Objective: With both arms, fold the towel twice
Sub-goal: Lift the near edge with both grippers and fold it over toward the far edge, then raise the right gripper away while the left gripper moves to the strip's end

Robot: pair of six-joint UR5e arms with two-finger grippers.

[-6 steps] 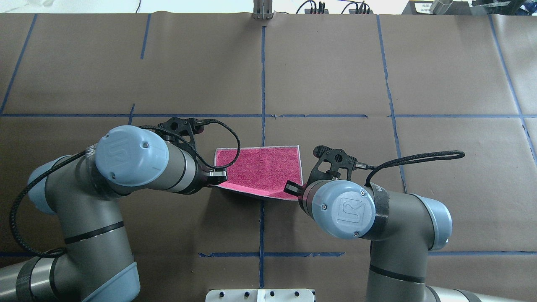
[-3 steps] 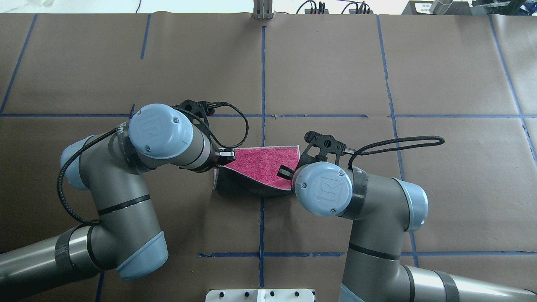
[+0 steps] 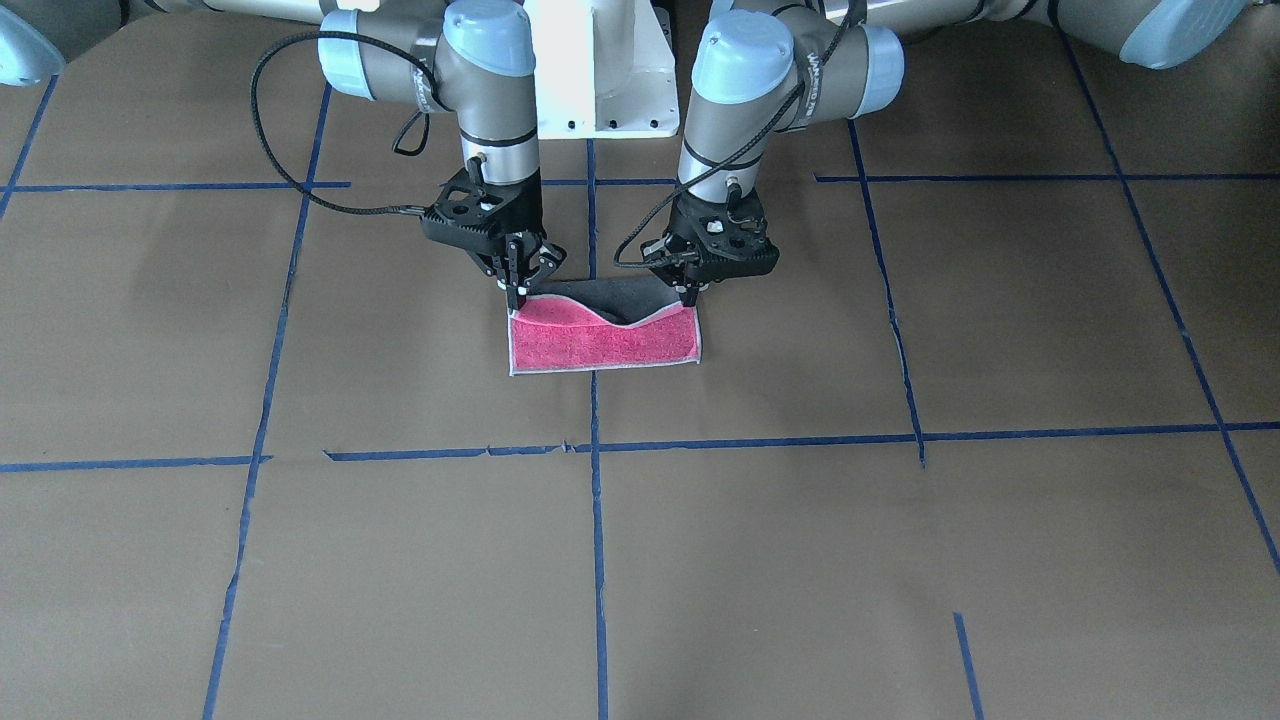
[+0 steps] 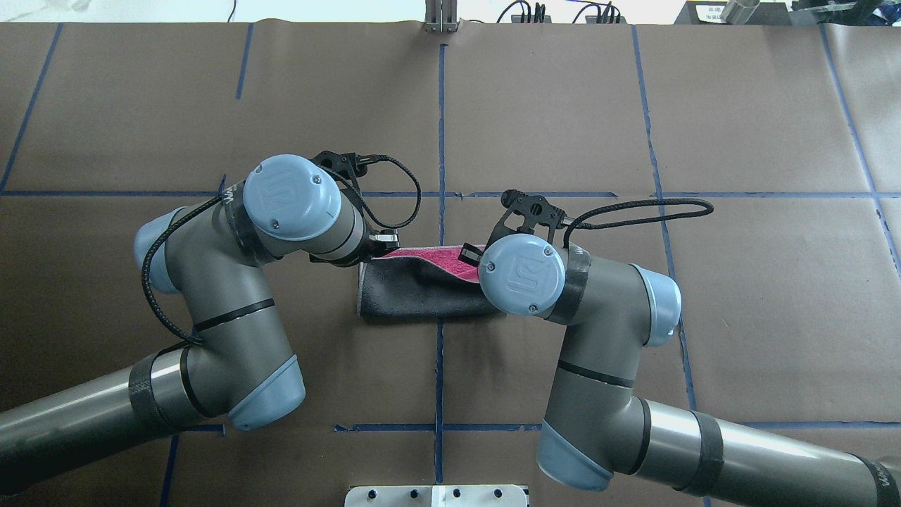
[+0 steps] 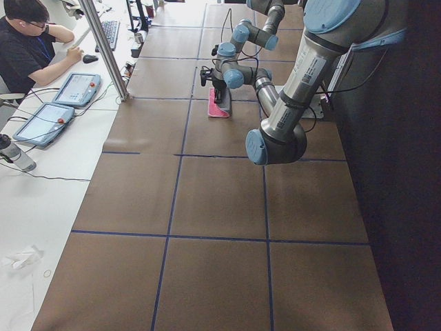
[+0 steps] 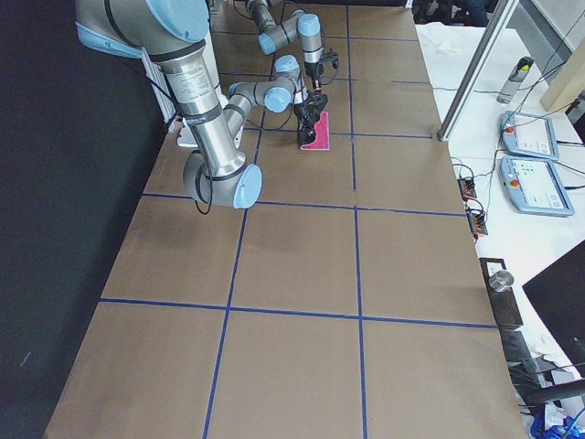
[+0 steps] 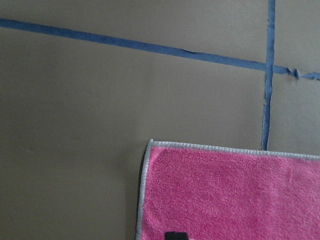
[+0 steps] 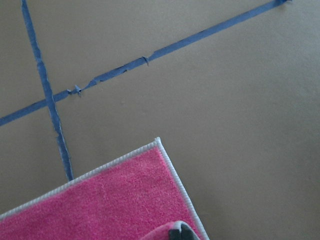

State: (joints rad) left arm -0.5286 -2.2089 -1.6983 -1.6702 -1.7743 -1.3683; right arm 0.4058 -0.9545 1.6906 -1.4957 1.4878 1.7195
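The towel lies at the table's middle, half folded. Its pink face (image 3: 600, 345) lies flat, and its grey face (image 3: 600, 293) is lifted and sags between the two grippers. From overhead, the grey face (image 4: 422, 296) covers most of it, leaving a pink strip (image 4: 440, 258) at the far side. My left gripper (image 4: 383, 246) is shut on one raised corner and shows in the front view (image 3: 690, 292). My right gripper (image 4: 468, 255) is shut on the other and shows there too (image 3: 515, 297). Both wrist views show the pink face (image 7: 235, 195) (image 8: 115, 200) and its whitish border.
Brown paper with blue tape lines (image 4: 440, 127) covers the table. The white pedestal base (image 3: 600, 70) stands behind the towel. An operator (image 5: 27, 41) sits at a side desk with tablets (image 5: 76, 88), beside a metal post (image 5: 103, 48).
Both grippers have carried the towel's near edge down and away from the robot's base, over the far half. More grey face and less pink now show from overhead.
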